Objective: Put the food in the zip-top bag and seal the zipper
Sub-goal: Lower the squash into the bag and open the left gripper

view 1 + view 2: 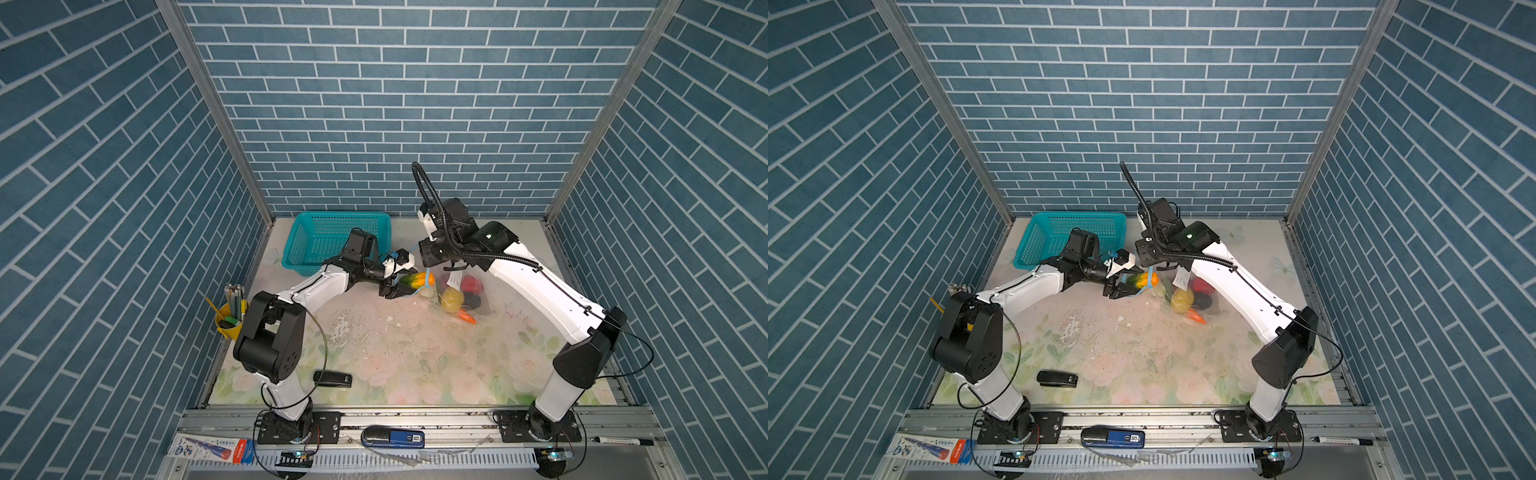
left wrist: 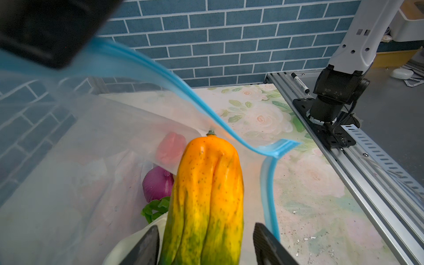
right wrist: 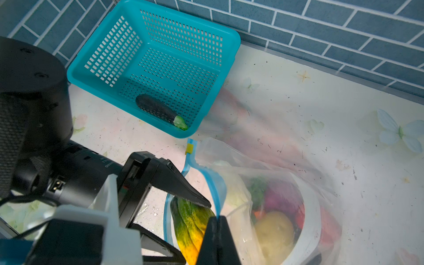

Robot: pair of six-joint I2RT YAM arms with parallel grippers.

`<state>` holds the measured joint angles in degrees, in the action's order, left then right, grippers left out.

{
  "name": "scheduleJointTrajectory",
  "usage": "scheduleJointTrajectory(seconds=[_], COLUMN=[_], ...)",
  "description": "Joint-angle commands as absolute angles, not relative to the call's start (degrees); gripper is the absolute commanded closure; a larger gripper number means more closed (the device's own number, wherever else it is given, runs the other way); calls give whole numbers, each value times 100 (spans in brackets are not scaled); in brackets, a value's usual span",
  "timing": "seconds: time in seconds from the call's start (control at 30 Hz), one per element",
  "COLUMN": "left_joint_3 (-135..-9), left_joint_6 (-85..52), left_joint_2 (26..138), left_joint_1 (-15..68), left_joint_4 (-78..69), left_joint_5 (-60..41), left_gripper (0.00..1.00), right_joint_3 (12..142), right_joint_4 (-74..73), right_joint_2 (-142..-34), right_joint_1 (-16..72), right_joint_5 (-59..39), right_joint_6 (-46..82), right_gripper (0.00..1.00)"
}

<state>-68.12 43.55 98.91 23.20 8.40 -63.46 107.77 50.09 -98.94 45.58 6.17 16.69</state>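
The clear zip-top bag [image 1: 478, 297] lies right of centre and holds a yellow potato [image 1: 452, 300], a carrot [image 1: 467, 318], a purple onion [image 2: 158, 183] and red pieces. My right gripper [image 3: 216, 221] is shut on the blue zipper [image 2: 160, 73] and lifts the mouth open. The yellow slider [image 3: 190, 149] sits at the strip's far end. A green-orange piece of food [image 2: 206, 183] pokes into the mouth. My left gripper [image 2: 206, 226] stands open around its green end, with a gap beside one finger. A dark eggplant [image 3: 158, 110] lies in the teal basket [image 3: 110, 50].
The teal basket [image 1: 299, 245] stands at the back left by the wall. A yellow pencil cup [image 1: 230, 316] is at the left edge and a black stapler [image 1: 332, 379] near the front. A blue stapler [image 1: 392, 438] and a marker [image 1: 619, 440] lie on the front rail.
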Motion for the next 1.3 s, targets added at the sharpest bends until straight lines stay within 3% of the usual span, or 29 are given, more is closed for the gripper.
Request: scheduleJointTrajectory(seconds=[0.0,0.3,0.5,1.07,1.27], left_joint_3=[-6943,-7099,-7066,-7009,-6926], left_joint_6=[4438,3623,3569,3571,3290], left_joint_2=[9734,9877,9850,9675,9426], left_joint_1=[2352,2347,2374,2373,2375], left_joint_4=[1027,560,474,498,338], left_joint_5=[-6193,-5468,-5307,-5223,-4920], left_gripper=[33,35,28,26,19], right_joint_3=[10626,10617,10599,10634,10656], right_joint_4=[4896,4890,4882,4889,4902], right_joint_2=[-9628,-9614,-9609,-9613,-9596], right_joint_1=[4531,4527,4531,4535,4528], right_joint_5=[608,581,580,568,579], right_joint_6=[1811,1811,1820,1834,1830], right_gripper=[100,100,100,100,100])
